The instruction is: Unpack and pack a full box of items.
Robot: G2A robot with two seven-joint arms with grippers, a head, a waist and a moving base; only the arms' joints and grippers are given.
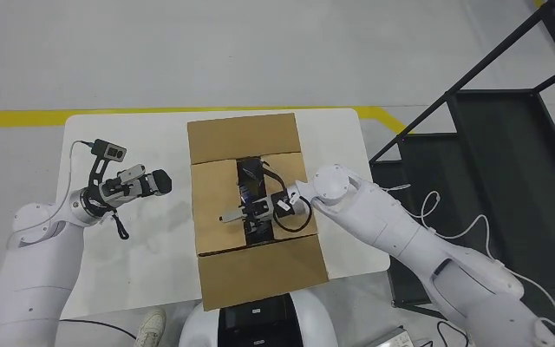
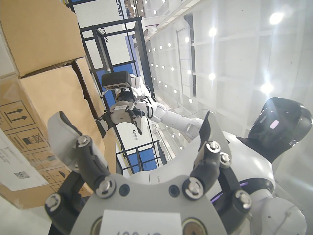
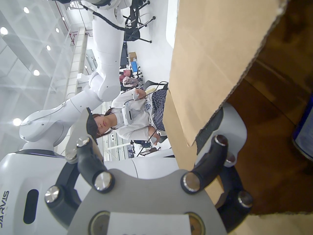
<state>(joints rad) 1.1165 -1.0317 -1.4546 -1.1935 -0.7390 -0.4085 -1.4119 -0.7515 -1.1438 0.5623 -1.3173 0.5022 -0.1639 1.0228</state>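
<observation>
Two spread fingers of our right gripper [image 1: 257,209] straddle a flap [image 3: 207,50] edge at the twelve-to-six slot of the box [image 1: 247,139] on the table [image 1: 130,139], while our left gripper [image 1: 161,182], spread and empty, sits well off at its nine o'clock.

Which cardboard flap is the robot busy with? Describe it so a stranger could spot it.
On the white table stands a cardboard box, its end flaps folded outwards and two side flaps half shut over a dark gap. The one meant is a side flap: it alone has its ragged edge between the open right gripper's two fingers.
</observation>
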